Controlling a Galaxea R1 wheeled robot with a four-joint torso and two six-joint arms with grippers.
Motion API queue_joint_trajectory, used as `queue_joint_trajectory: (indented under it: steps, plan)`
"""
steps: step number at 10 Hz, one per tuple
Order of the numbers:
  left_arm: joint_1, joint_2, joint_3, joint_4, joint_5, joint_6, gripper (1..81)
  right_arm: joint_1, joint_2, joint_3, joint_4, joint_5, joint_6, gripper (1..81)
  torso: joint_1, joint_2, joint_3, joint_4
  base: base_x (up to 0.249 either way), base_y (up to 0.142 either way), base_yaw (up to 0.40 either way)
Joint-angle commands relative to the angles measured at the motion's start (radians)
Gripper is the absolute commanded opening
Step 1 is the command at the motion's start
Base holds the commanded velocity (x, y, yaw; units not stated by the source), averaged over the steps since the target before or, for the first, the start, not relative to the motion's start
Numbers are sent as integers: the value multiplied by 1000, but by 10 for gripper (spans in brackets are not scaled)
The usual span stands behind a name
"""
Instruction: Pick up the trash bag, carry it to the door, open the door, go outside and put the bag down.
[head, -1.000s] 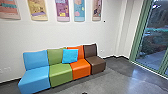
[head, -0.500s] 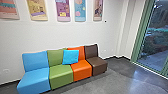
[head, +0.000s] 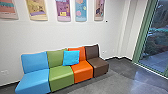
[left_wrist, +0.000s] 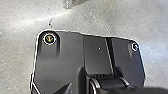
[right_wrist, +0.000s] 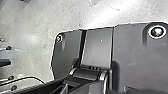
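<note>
Standing near glass (head: 158, 47): chairs (head: 60, 76); cannot tell hands' grip or bag's position relative to them.

Four seats (head: 61, 76), five posters (head: 63, 10), one cushion (head: 71, 58)
One seat each in blue, green, orange and brown.

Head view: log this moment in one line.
Seat row by wall | blue cushion against green backrest and orange backrest | green-framed glass at picture's right

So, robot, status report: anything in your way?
Grippers and bag: can't confirm. Row of coloured chairs ahead, along the wall. Green-framed glass off to the right.
</note>
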Motion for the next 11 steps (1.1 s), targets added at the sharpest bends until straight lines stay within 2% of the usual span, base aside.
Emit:
queue_joint_trajectory:
  steps: [1,6,8,11]
  plan:
    - [-57,-5,7,-6,50,-4,811,59,-9,20,15,-49,5,811,0,0,0,0,116,0,0]
    - [-56,-3,7,-6,50,-4,811,52,-8,15,38,-26,8,811,0,0,0,0,115,0,0]
    - [-57,-3,7,-6,48,-4,811,48,-6,13,90,-13,11,811,0,0,0,0,101,0,0]
    - [-56,-3,7,-6,48,-4,811,44,-6,11,103,0,11,811,0,0,0,0,86,0,0]
